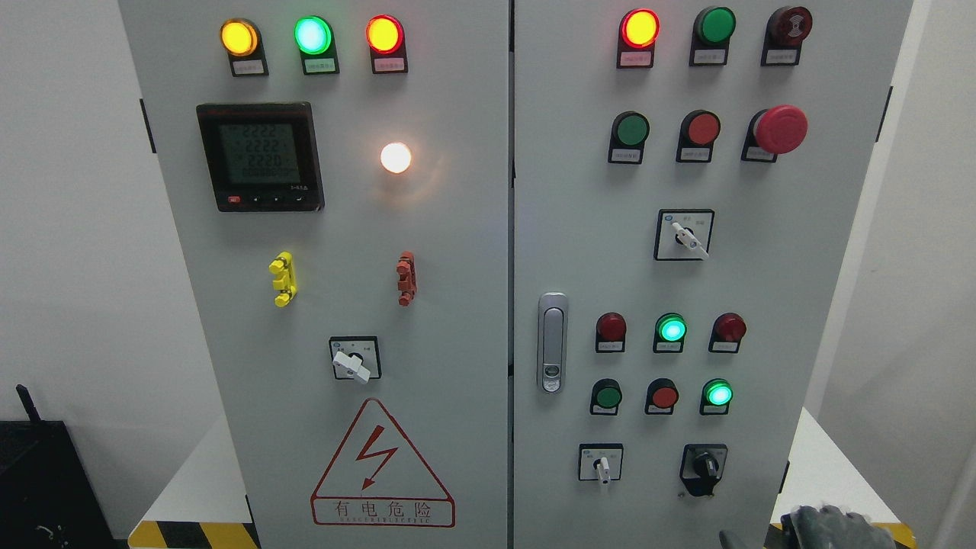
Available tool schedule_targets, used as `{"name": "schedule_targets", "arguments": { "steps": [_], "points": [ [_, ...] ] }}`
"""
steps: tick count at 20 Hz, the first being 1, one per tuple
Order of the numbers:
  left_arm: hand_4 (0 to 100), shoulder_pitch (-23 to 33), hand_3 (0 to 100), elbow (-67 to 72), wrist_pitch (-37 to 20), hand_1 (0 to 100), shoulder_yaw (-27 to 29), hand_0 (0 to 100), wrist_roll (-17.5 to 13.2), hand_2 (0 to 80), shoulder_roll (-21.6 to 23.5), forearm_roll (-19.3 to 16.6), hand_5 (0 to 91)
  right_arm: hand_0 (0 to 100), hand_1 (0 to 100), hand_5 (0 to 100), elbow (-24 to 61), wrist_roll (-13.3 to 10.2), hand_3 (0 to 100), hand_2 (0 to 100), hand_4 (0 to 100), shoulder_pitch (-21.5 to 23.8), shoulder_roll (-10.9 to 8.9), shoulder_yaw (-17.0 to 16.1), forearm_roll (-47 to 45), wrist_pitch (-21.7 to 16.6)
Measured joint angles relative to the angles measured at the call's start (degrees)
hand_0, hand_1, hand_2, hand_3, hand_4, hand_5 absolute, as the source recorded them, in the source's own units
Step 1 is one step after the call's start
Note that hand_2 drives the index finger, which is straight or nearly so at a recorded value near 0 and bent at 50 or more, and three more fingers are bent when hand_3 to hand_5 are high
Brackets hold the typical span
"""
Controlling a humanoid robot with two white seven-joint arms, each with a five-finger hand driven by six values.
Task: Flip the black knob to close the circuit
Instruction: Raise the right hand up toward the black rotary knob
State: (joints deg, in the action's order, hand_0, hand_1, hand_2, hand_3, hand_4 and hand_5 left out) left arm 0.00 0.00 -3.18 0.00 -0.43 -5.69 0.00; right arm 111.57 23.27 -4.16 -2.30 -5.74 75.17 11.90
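Head view | black knob point(704, 465) at lower right of the cabinet's right door point(579, 252), pointer roughly upright, untouched | right hand point(831, 526) at bottom right edge, below the knob, staged to reach up; finger state cannot be told, nothing visibly held | left hand absent.

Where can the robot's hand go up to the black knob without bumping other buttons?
The right hand shows at the bottom right edge. Bare grey panel lies below and right of the black knob, so that way is free. Left of it sits the white switch, and above it the green lit button and red button crowd in.
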Motion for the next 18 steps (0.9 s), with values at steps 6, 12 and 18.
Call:
{"name": "schedule_targets", "arguments": {
  "steps": [6,12,18],
  "points": [
    [3,0.00,5,0.00,0.00,0,0.00,0,0.00,0.0,0.00,0.00,0.0,0,0,88,-2.39,-1.04,100,89,83,-1.13,0.03,2.41,0.21,1.87],
    [3,0.00,5,0.00,0.00,0,0.00,0,0.00,0.0,0.00,0.00,0.0,0,0,88,-4.40,-1.24,100,89,84,-2.22,0.06,3.80,0.24,3.06],
    [3,0.00,5,0.00,0.00,0,0.00,0,0.00,0.0,0.00,0.00,0.0,0,0,88,-6.06,-1.26,100,90,84,-3.79,0.08,4.35,0.22,3.37]
  ]
}}
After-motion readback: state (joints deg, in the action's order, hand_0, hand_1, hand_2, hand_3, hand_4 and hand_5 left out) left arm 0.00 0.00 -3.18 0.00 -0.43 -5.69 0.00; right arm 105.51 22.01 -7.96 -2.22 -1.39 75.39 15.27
